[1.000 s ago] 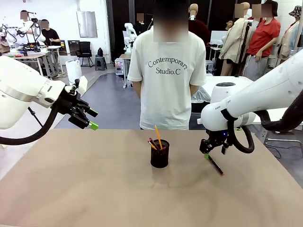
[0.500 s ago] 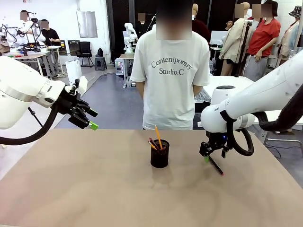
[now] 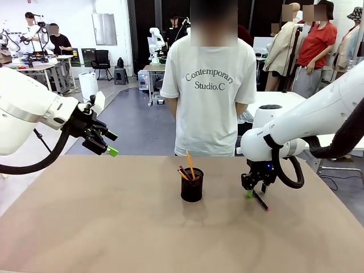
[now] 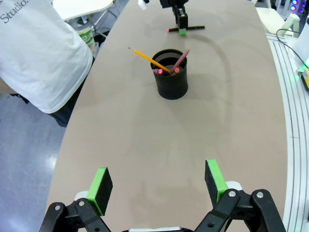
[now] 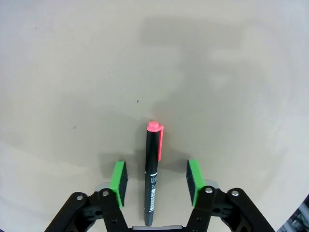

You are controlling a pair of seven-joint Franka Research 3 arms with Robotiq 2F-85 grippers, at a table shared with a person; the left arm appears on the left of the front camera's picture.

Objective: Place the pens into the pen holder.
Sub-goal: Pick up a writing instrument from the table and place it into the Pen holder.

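Yellow-orange pen (image 3: 189, 162) and reddish-brown pen (image 3: 182, 172) already in pen holder (image 3: 192, 185), frame centre; black pen (image 5: 153, 174) between right gripper (image 5: 155, 180) pads, seemingly not yet clamped.

I am reading "Contemporary Studio.C" in dark serif letters on the person's white T-shirt (image 3: 207, 96), upper middle of the front view. In my left wrist view, "Studio." is showing at the upper left corner on the same shirt. The black pen (image 5: 153, 174) between my right tool's pads is carrying white print, too small to read.
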